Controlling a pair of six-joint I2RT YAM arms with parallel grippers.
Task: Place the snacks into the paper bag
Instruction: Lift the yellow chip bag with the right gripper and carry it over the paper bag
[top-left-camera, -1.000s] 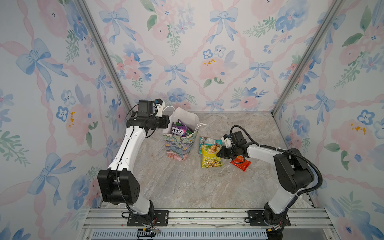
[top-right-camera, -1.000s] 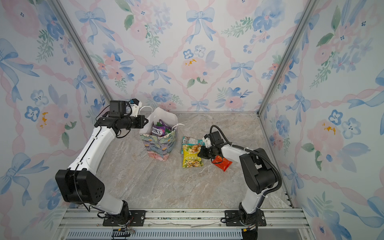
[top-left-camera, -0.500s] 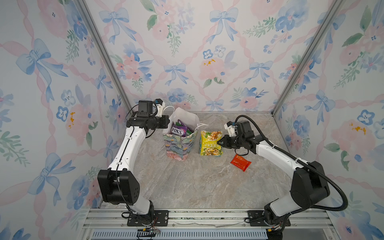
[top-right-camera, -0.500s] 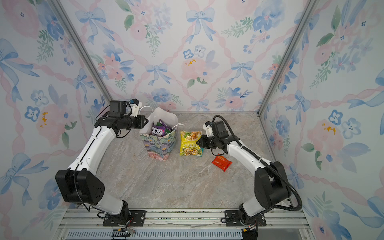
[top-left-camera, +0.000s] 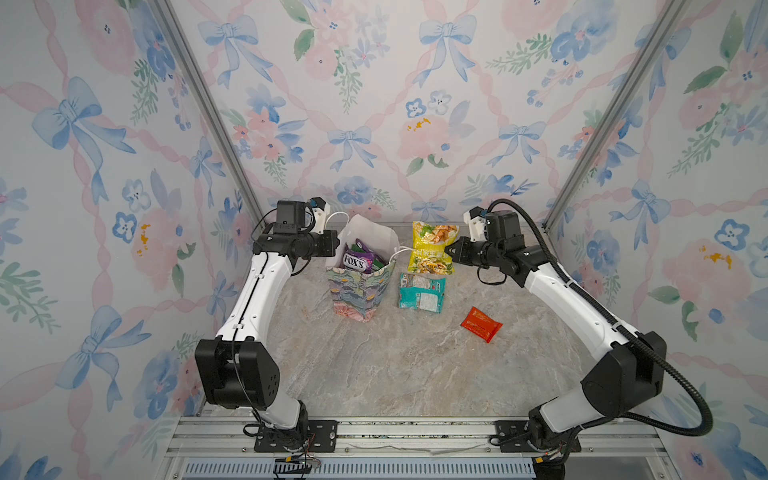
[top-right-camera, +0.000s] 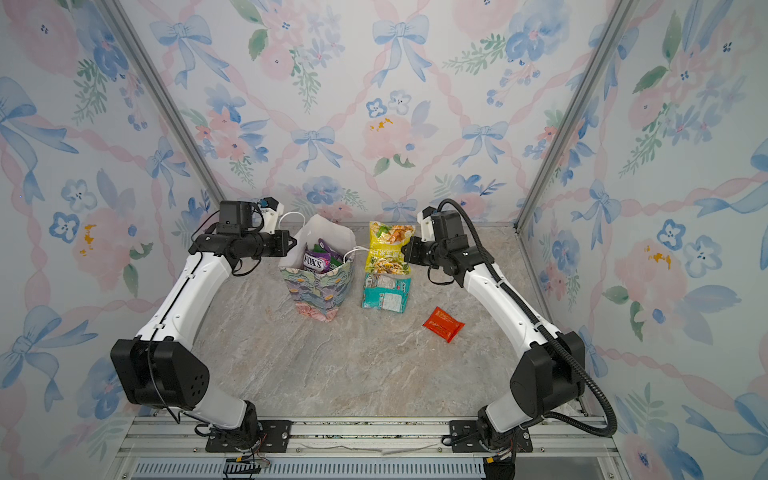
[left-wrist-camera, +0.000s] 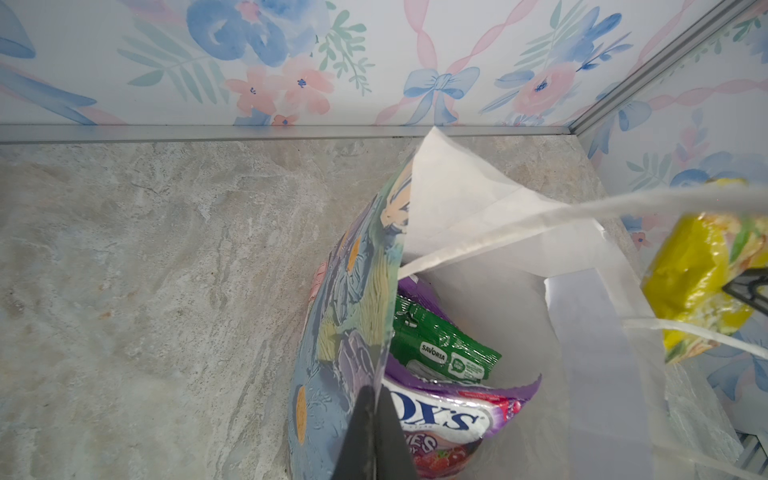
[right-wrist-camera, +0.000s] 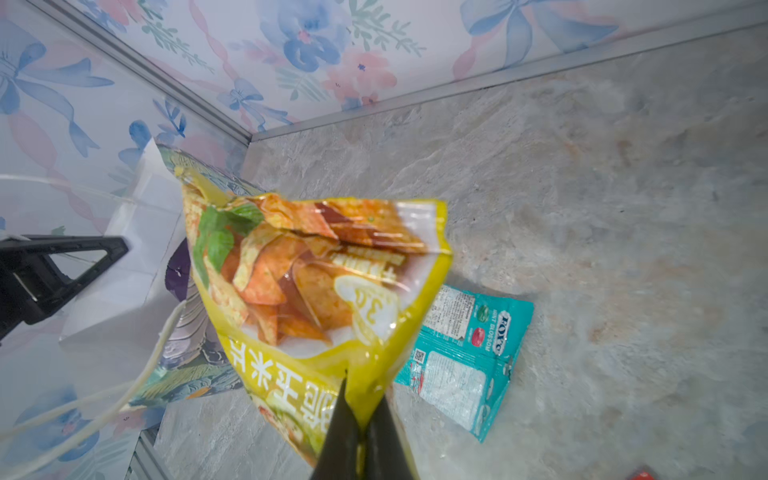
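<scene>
Right claw (right-wrist-camera: 362, 399) grips the yellow chip packet (top-left-camera: 432, 249) aloft beside the paper bag (top-left-camera: 361, 291), rim pinched by left claw (left-wrist-camera: 376, 395); next, I'd say, carry it over the mouth and release.

paper bag (top-left-camera: 360, 291): outside printed with brushy flowers in blue, green, pink and lilac, with orange dots; inside plain white
cord handles (left-wrist-camera: 623, 204): white
yellow packet (top-left-camera: 432, 249): glossy bright yellow, picture of orange-brown chips and green leaves, white characters
teal packet (top-left-camera: 422, 293): teal, white label panel, small red spot
red-orange packet (top-left-camera: 481, 324): red-orange with faint pale print
FOX'S packet (top-left-camera: 356, 262): purple, white oval with dark lettering, red berries
green packet (left-wrist-camera: 444, 353): green, white print
counter (top-left-camera: 395, 374): grey-beige marbled stone pattern
walls (top-left-camera: 374, 104): white with blue bows, pink ribbons and blooms, green leaves
arms (top-left-camera: 257, 299): white links, black joints
left claw (left-wrist-camera: 376, 392): black
right claw (right-wrist-camera: 362, 395): black
</scene>
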